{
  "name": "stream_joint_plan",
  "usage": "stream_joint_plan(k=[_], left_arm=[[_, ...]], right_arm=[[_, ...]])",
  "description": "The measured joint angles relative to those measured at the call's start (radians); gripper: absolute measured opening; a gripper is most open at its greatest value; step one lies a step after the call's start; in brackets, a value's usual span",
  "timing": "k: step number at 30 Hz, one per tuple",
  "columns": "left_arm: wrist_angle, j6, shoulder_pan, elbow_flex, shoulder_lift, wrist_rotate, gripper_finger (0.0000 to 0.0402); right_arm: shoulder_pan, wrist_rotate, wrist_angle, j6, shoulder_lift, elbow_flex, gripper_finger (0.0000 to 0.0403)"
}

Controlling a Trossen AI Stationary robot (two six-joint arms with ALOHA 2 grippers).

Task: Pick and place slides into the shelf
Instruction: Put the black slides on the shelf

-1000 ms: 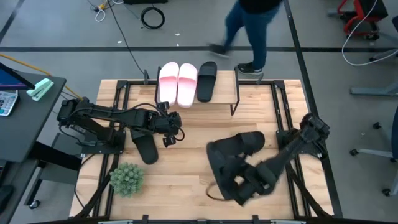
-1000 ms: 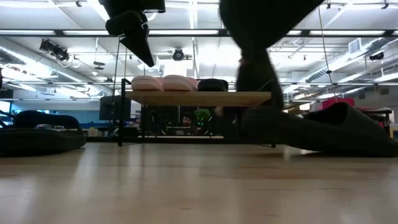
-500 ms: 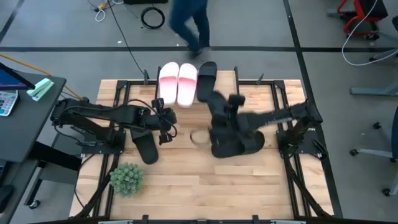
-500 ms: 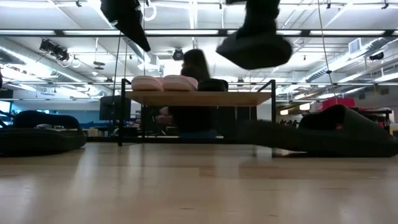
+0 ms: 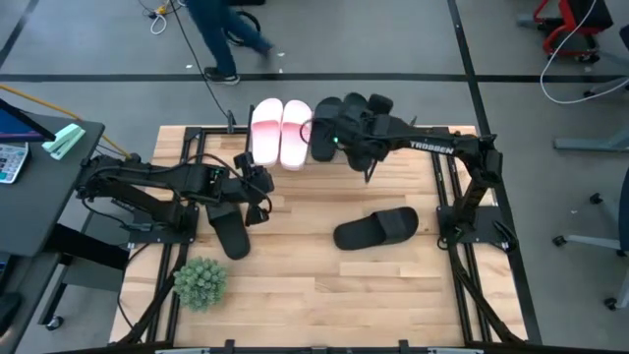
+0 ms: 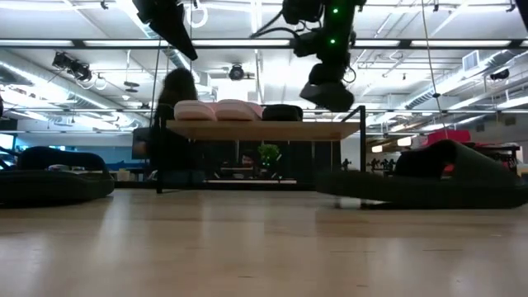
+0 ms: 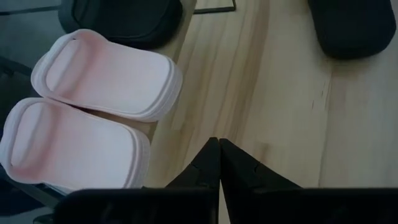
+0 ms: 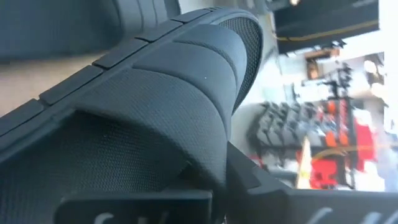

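My right gripper reaches from the right to the shelf at the table's far edge, shut on a black slide held above the plank's right part. On the shelf top rest two pink slides and one black slide, soles down. Another black slide lies on the table right of centre. A third lies on the left. My left gripper hovers shut above the table beside that one, near the shelf's left end. My right gripper holds the black slide by its wide strap, and a finger shows at the strap's edge; the slide itself hides the rest of the hold. The slide hangs tilted below the gripper, lifted clear just above the shelf plank.
A small green plant stands near the table's near left corner. Black frame rails run along the table's sides. Bare wood lies between the two loose black slides. A person walks on the floor beyond the far edge.
My right gripper has risen from the table's near right part with a black slide and carried it toward the far edge, to above the shelf's right part. The other black slide stayed on the table. A person has walked leftward behind the table.
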Motion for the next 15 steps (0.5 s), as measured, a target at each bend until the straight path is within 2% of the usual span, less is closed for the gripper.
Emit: stream_joint_plan(k=[5, 15], left_arm=[[-0.001, -0.025, 0.0, 0.0, 0.0, 0.0, 0.0007], [-0.008, -0.026, 0.0, 0.0, 0.0, 0.0, 0.0022]], right_arm=[[-0.066, -0.084, 0.153, -0.121, 0.0, 0.0, 0.0013], [-0.155, -0.11, 0.161, -0.171, 0.0, 0.0, 0.0014]])
